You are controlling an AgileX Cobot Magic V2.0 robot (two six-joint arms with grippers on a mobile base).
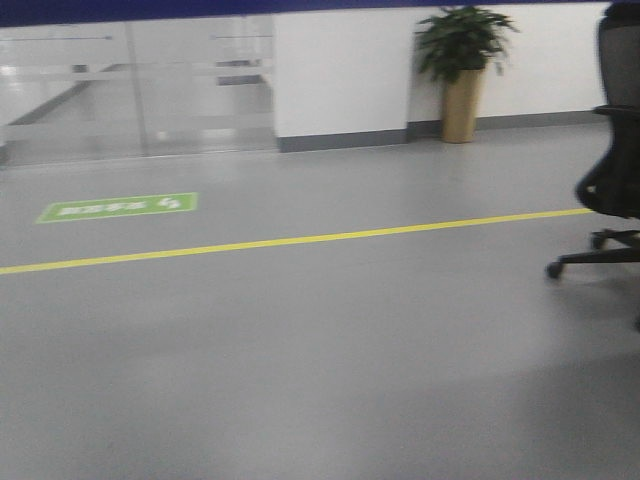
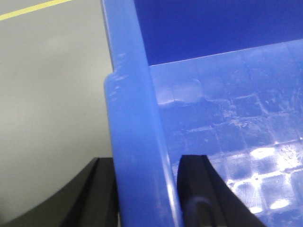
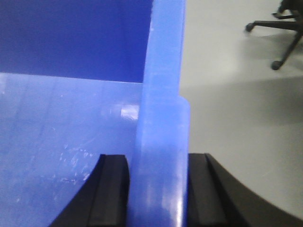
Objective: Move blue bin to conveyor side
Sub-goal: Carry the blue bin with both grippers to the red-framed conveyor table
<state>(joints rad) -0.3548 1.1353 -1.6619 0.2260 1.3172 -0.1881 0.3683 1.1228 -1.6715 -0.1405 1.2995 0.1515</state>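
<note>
End effectors (image 2: 144, 191) (image 3: 158, 191) tight around blue bin (image 2: 222, 123)

Ahead of me a smooth grey floor (image 1: 320, 380) runs back to a white wall (image 1: 345, 70) with a grey skirting strip (image 1: 340, 140), and the bin I hold shows as a dark blue band (image 1: 200, 8) along the top of my view. Frosted glass partitions (image 1: 140, 90) to the left of the wall catch a soft glare. A yellow line (image 1: 300, 240) crosses the floor from side to side, and a green floor sign (image 1: 118, 207), its white print too blurred to read, lies just beyond it on the left. A leafy potted plant (image 1: 462, 45) in a tall tan planter (image 1: 462, 105) stands against the wall, and a black office chair (image 1: 610, 170) on castors sits at my right edge.
</note>
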